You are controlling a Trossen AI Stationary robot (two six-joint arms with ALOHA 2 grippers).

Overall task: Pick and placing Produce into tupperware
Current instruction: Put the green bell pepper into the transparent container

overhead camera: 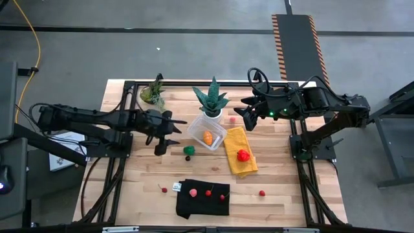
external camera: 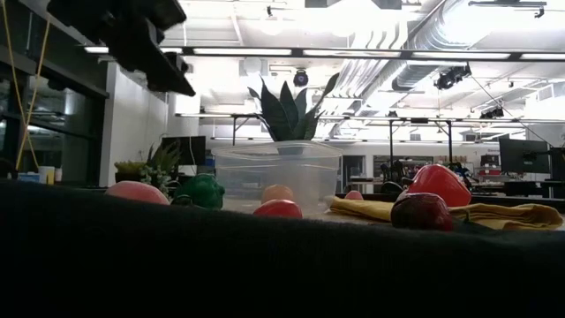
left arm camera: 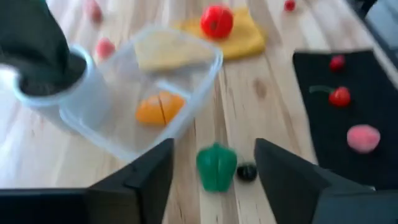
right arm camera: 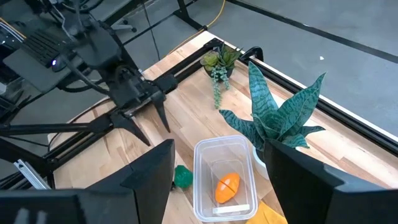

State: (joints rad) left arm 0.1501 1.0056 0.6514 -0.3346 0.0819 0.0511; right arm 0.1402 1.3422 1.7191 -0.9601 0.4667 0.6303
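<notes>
**Orange Piece Seated in Tupperware; Both Tools Open and Empty**

High view: The tupperware (overhead camera: 207,131) is set on the tabletop (overhead camera: 278,200), touching the white pot of a spiky plant (overhead camera: 212,100). One orange produce piece (overhead camera: 207,137) is contained in it. The left tool (overhead camera: 173,134) is held just beside the tupperware with fingers spread and nothing gripped. A green pepper (overhead camera: 189,150) is found near the tupperware, a red tomato (overhead camera: 242,155) on the yellow cloth (overhead camera: 240,151) beside it.

Low view: The tupperware is seen between the green pepper and the yellow cloth.

Left wrist view: The left tool's fingers (left arm camera: 149,180) are seen apart, with the green pepper and a small dark piece (left arm camera: 247,172) between them, beside the tupperware.

Right wrist view: The right tool (right arm camera: 217,186) is held above the tupperware, fingers parted, empty.
</notes>
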